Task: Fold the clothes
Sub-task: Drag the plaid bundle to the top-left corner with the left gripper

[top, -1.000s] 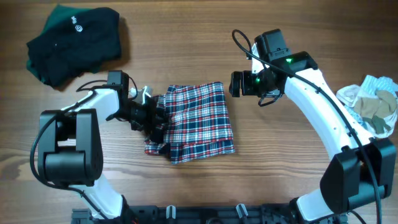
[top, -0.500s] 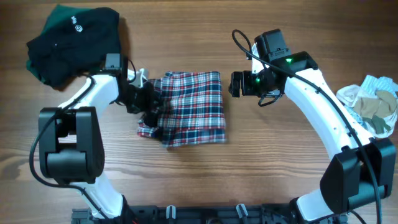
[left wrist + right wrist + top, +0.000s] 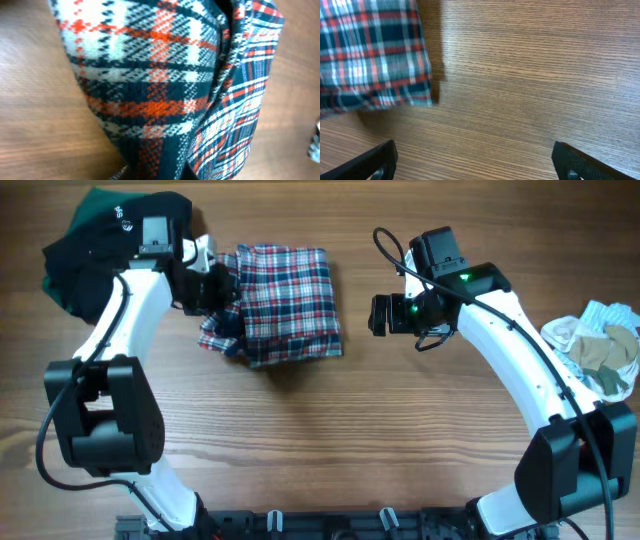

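Tabletop [image 3: 330,440]: mid-brown wood, matte, grain running 9 to 3 o'clock. It fills all three views, so no wall or floor of the room shows.
Right arm [image 3: 510,350]: white and black, reaching in from its base at 5 o'clock.
Left arm [image 3: 130,330]: same build, stretched from 7 o'clock up toward 11 o'clock.
Dark garment [image 3: 95,250]: folded flat, on a stack at 10 o'clock, just beside the left wrist. It looks like a set-aside spot (judgement).
Plaid garment [image 3: 285,305]: red, white and navy, already in a rough folded rectangle, lying at about 11 o'clock from the tabletop's centre. Its 3 o'clock edge is straight; its 9 o'clock edge is bunched and lumpy.
Pale pile [image 3: 600,350]: loose cloth at the 3 o'clock edge, well apart from the arms' work and likely waiting its turn.
Left end effector [image 3: 222,290]: clenched on the bunched 9 o'clock edge of the plaid garment. Cloth fills the left wrist view and hides the fingers.
Right end effector [image 3: 375,315]: released, jaws wide, empty. It hovers at 3 o'clock of the plaid garment, apart from it, with bare wood between its fingertips.
Why held so (judgement): a one-sided pinch suits dragging the bundle, not folding it further. The right side stands clear to avoid snagging.
Risk: dragging by one edge may loosen the fold.
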Action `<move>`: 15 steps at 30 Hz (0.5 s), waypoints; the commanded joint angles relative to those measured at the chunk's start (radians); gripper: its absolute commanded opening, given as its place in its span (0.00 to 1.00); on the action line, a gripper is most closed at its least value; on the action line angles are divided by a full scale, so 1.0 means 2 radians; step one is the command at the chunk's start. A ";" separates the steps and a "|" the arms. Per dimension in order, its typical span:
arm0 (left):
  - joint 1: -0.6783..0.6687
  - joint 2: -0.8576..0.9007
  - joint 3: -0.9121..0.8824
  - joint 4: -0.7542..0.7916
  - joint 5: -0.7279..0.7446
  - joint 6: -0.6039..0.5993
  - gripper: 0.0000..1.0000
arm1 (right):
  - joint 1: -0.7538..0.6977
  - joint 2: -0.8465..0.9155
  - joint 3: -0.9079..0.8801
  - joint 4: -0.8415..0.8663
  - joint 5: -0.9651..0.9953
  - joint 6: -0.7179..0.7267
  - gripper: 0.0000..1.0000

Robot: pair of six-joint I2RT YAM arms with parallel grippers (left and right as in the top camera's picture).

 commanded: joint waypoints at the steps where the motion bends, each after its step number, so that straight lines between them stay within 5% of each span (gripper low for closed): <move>1: 0.003 -0.011 0.029 0.003 -0.047 -0.003 0.04 | -0.001 0.008 0.004 0.000 -0.002 -0.010 1.00; 15: 0.038 -0.011 0.035 0.042 -0.059 0.050 0.04 | -0.001 0.008 0.004 0.000 0.008 -0.010 1.00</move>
